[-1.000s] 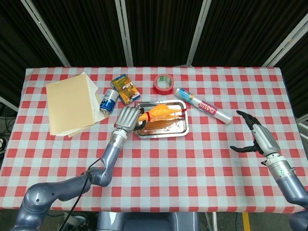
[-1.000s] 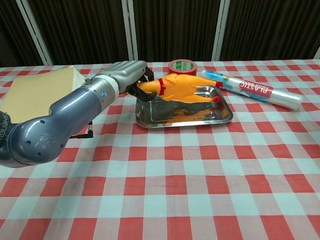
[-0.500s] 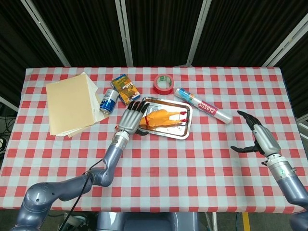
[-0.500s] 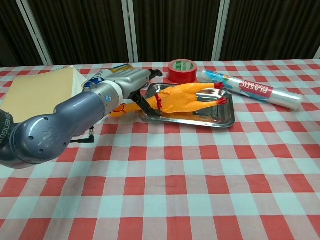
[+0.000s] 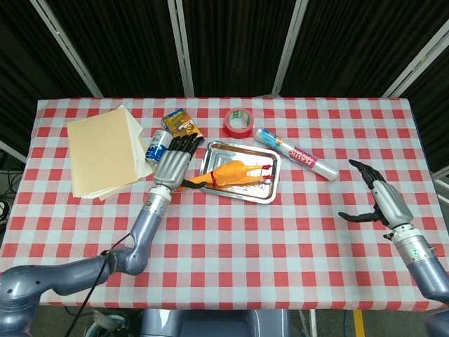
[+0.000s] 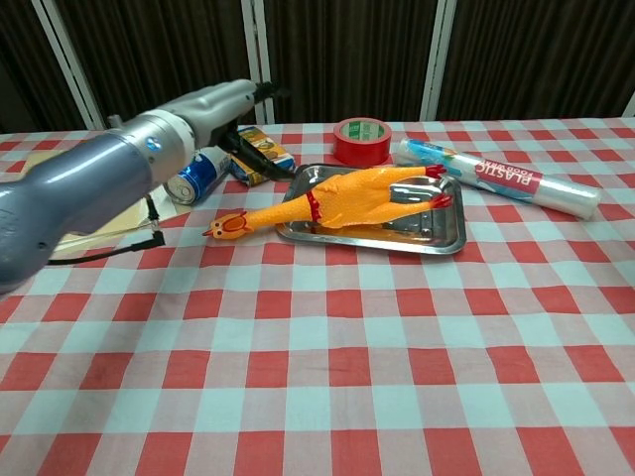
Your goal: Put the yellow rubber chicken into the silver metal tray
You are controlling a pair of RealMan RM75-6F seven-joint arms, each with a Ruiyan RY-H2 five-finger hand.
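Observation:
The yellow rubber chicken lies on its side with its body in the silver metal tray. Its neck crosses the tray's left rim and its head rests on the checked cloth. In the chest view the chicken fills the middle of the tray, red feet toward the right end. My left hand hovers left of the tray with fingers stretched out, holding nothing and clear of the chicken; in the chest view this left hand is raised above the table. My right hand stays far right, fingers apart and empty.
A blue can and a small box lie just under and behind my left hand. A red tape roll and a plastic wrap roll sit behind and right of the tray. Manila folders cover the far left.
My left hand let go of the chicken's neck, opened and drew up and to the left. The tray settled flat, the chicken's body inside and its head on the cloth.

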